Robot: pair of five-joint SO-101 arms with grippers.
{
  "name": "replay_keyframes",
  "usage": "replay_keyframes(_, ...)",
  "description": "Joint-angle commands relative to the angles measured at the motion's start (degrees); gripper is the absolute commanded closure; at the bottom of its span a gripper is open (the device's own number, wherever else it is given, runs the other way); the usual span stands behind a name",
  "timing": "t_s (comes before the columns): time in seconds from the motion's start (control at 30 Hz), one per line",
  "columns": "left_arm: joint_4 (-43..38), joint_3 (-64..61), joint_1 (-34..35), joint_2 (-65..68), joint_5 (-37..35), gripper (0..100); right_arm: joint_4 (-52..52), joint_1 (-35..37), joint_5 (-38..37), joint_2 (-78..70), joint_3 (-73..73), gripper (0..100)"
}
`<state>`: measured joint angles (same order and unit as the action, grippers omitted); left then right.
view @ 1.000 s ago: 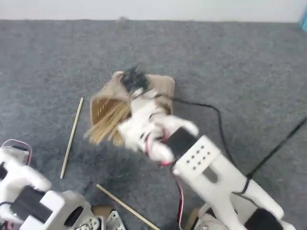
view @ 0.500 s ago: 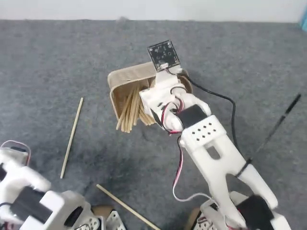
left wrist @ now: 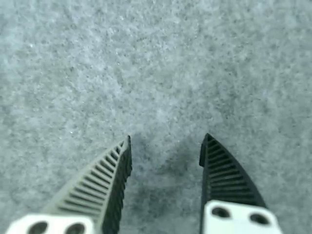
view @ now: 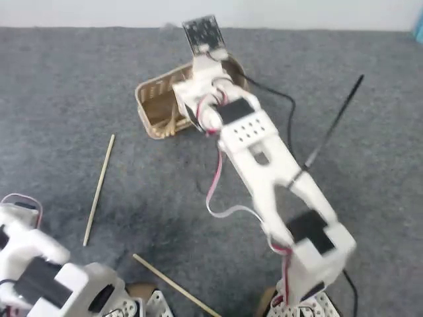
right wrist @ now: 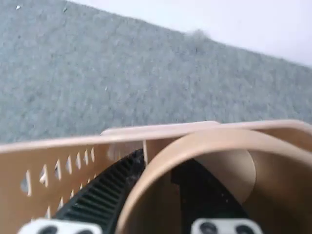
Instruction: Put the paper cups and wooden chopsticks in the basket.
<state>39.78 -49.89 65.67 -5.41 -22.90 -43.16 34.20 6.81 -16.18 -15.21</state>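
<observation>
Paper cup [right wrist: 214, 140] with its wall between the right gripper's jaws, down inside the basket [right wrist: 73, 156].

One jaw sits inside the cup and one outside, not closed on the wall. The left gripper [left wrist: 168, 141] hangs with jaws apart over bare carpet. My worry is the retreat. If I lift out before opening wide, the inner jaw could drag the cup back up or tip the basket. The chopsticks [view: 173, 122] leaning at its near rim could then spill. The right wrist view gives me the gap itself. In the high view the arm covers the cup, but I get the basket [view: 149, 109] at upper centre. I also get two loose chopsticks on the carpet, one at left [view: 99, 188] and one at bottom centre [view: 175, 285].
</observation>
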Motion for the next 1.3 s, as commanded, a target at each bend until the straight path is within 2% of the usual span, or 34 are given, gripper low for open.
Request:
replay_keyframes(0.0, 0.35, 0.66, 0.18, -0.44, 0.26, 79, -10.42, -0.13, -1.14, -9.63, -24.79, 89.4)
replay_keyframes(0.17, 0.35, 0.66, -0.62, -0.44, 0.26, 79, -24.13, -0.13, -1.14, -24.75, -53.10, 89.6)
replay_keyframes(0.3, 0.44, 0.66, -0.62, -0.44, 0.26, 79, -27.56, -0.13, -1.67, -35.21, -70.68, 89.4)
replay_keyframes(0.43, 0.44, 0.66, -0.53, -0.44, 0.26, 79, -29.58, 0.75, -4.92, -41.45, -80.09, 89.3)
replay_keyframes(0.73, 0.44, 0.66, -0.62, -0.44, 0.26, 79, -28.18, 1.19, -4.57, -41.01, -80.79, 89.8)
replay_keyframes(0.83, 0.44, 0.66, -0.62, -0.44, 0.26, 79, -25.98, 1.19, -2.20, -40.40, -80.79, 89.9)
replay_keyframes(0.97, 0.44, 0.66, -0.62, -0.44, 0.35, 79, -23.69, 1.19, -1.49, -40.22, -80.79, 99.8)
replay_keyframes(1.1, 0.53, 0.66, -0.62, -0.62, 3.34, 79, -22.46, 1.19, -1.41, -40.57, -80.79, 99.2)
replay_keyframes(1.27, 0.53, 0.66, -0.62, -0.62, 3.34, 79, -21.85, 1.63, -1.41, -40.66, -80.79, 99.1)
